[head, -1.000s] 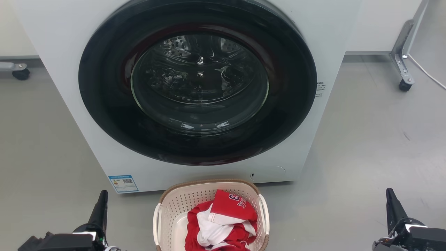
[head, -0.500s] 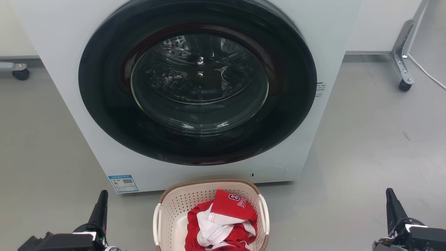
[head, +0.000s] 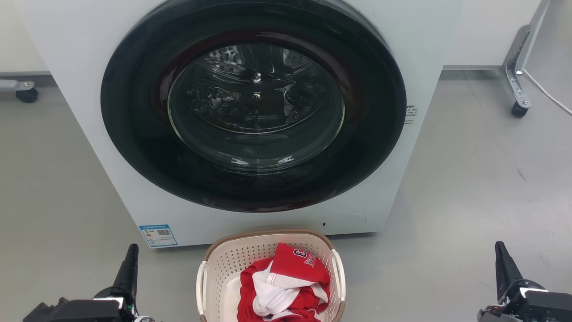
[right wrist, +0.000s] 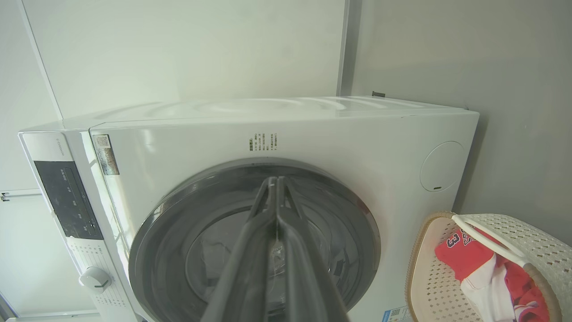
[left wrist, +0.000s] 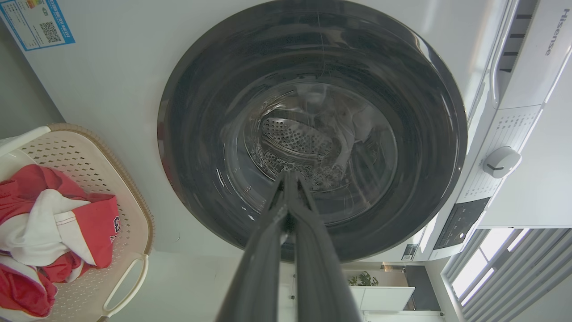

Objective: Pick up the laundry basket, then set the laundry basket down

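On grey floor (head: 469, 188), laundry basket (head: 232, 261), white washing machine (head: 420, 44) behind

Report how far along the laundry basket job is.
Done: nothing visible; the laundry basket sits on the floor before the washing machine, red and white clothes inside. In hand: nothing; the left gripper and right gripper are shut and empty, well out to either side of it. Left: grasp the basket, lift it, set it down, unless that already happened, which this moment cannot show.
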